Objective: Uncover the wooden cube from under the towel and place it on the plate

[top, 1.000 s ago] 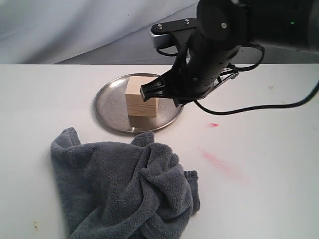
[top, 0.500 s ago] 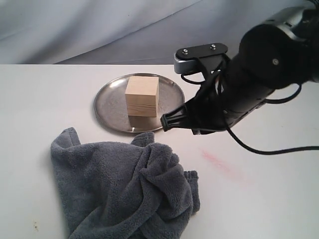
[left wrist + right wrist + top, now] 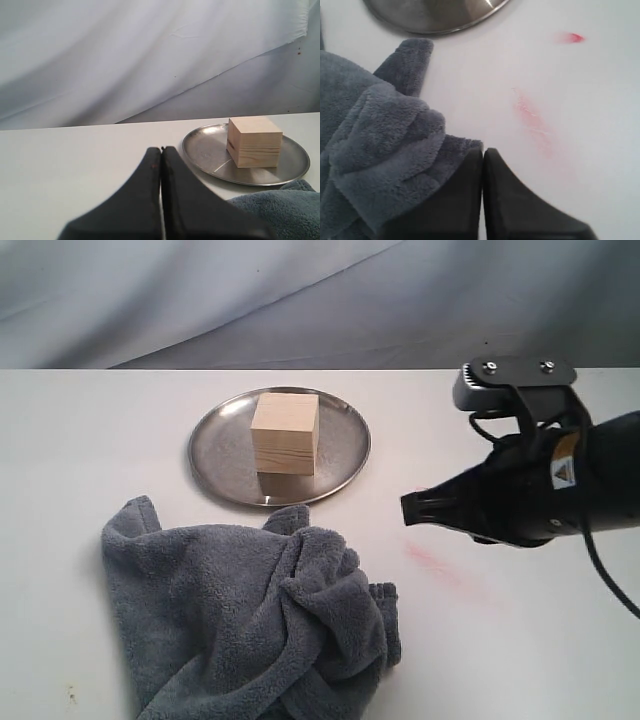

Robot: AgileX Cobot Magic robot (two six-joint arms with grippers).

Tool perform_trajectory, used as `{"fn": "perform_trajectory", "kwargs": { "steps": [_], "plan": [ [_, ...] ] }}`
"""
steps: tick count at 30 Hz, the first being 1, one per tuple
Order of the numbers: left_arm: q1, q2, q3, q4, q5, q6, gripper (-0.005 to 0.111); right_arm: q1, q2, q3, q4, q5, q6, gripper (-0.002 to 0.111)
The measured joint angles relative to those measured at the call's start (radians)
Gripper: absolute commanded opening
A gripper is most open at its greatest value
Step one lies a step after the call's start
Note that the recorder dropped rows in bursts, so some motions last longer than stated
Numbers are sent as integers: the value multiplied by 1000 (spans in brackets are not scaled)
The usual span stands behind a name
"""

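The pale wooden cube (image 3: 285,432) stands upright on the round silver plate (image 3: 217,448), uncovered; both also show in the left wrist view as the cube (image 3: 253,141) on the plate (image 3: 205,147). The grey-blue towel (image 3: 250,618) lies crumpled on the white table in front of the plate. My right gripper (image 3: 408,509) hovers to the right of the plate, well clear of the cube, shut and empty (image 3: 483,151). My left gripper (image 3: 161,150) is shut with nothing in it, well above the table to the left of the plate; it is out of the exterior view.
Red smears (image 3: 440,565) mark the white table below my right gripper, with a smaller red spot (image 3: 574,37) nearer the plate. A grey fabric backdrop (image 3: 200,300) hangs behind the table's far edge. The right arm's black cable trails off to the right.
My right arm has drawn back from over the plate, moving right and toward the front. The cube stays on the plate and the towel has not moved.
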Motion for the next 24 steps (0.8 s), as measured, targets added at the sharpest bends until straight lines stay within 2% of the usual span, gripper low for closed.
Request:
{"fn": "perform_trajectory", "kwargs": {
  "steps": [17, 24],
  "plan": [
    [0, 0, 0, 0, 0, 0, 0, -199, -358, 367, 48, -251, -21, 0],
    [0, 0, 0, 0, 0, 0, 0, -281, -551, 479, 74, -278, -67, 0]
  ]
}}
